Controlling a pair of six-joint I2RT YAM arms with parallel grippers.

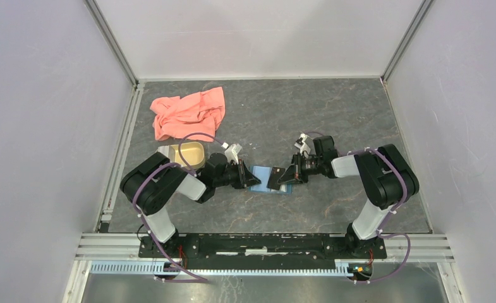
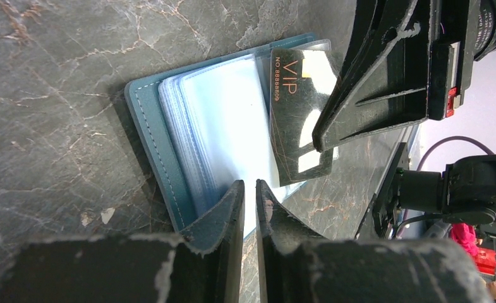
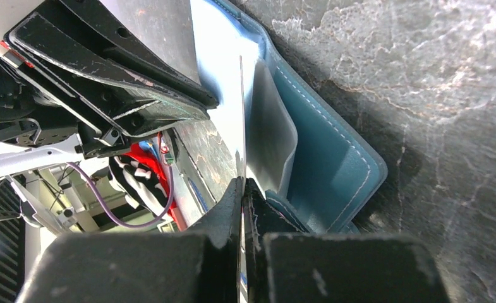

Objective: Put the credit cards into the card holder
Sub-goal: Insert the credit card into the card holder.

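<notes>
The teal card holder lies open on the marble table between both arms, its clear sleeves fanned out. A dark credit card marked VIP slants face-up over the sleeves. My right gripper is shut on it, and in the right wrist view the card runs edge-on into the gap beside a lifted sleeve. My left gripper sits at the holder's near edge with its jaws a thin slit apart, pinching at the sleeves. From above, the left gripper and right gripper face each other.
A salmon-pink cloth lies crumpled at the back left. A tan oval dish sits just behind the left arm. Pale walls close in the table on three sides.
</notes>
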